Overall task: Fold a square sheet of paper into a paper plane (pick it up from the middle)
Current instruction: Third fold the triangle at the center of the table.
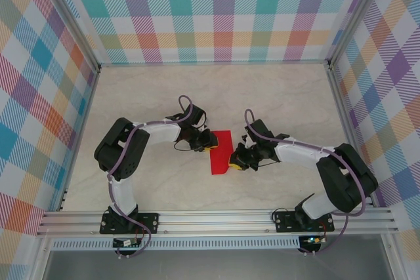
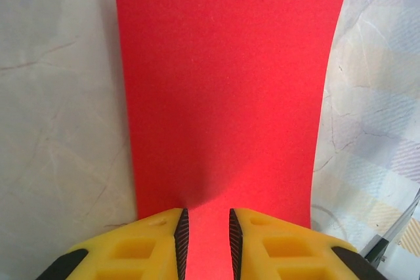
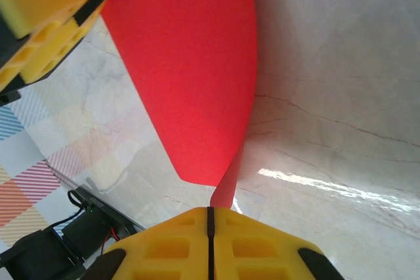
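Observation:
The square sheet of paper (image 1: 222,150) lies mid-table as a tall red rectangle between my two grippers. In the left wrist view the sheet (image 2: 223,96) stretches flat away from my left gripper (image 2: 206,244). Its jaws stand a narrow gap apart over the sheet's near edge, with red paper showing in the gap and a small pucker at the left fingertip (image 2: 182,224). My right gripper (image 3: 210,213) is shut on the sheet's near corner. That edge of the sheet (image 3: 190,70) lifts and curls up from the table. From above, the left gripper (image 1: 210,141) and the right gripper (image 1: 233,160) flank the sheet.
The pale marbled table (image 1: 275,96) is walled by plaid panels (image 1: 216,11) at the back and both sides. An aluminium rail (image 1: 216,218) runs along the near edge by the arm bases. The left gripper's yellow finger (image 3: 39,24) sits close beside the lifted paper.

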Tool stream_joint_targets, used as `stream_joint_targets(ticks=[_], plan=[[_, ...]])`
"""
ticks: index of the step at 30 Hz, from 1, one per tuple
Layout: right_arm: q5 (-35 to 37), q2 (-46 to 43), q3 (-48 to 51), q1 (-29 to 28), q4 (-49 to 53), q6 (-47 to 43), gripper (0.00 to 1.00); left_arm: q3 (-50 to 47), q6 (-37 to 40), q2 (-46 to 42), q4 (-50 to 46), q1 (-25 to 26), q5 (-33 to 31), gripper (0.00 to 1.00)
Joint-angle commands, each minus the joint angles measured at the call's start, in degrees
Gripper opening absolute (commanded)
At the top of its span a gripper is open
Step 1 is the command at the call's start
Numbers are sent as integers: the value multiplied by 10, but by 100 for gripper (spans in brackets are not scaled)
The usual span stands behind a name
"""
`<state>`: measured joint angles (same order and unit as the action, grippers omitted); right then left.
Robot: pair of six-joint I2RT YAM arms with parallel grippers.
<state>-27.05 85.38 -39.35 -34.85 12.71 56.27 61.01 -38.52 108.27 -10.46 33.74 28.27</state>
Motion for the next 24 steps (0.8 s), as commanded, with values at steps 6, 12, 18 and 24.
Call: stream_joint_targets(ticks=[6,12,18,24], plan=[[-2,29,-34,4,-25,11,4,14,13,0,-25,7,4,26],[-4,49,-62,4,-33,6,3,18,14,-10,-29,7,3,26],[-18,93,-99,4,-57,3,2,17,14,6,-28,7,0,25],[-30,130,-130,2,-51,-20,2,19,15,0,-30,7,-2,25]])
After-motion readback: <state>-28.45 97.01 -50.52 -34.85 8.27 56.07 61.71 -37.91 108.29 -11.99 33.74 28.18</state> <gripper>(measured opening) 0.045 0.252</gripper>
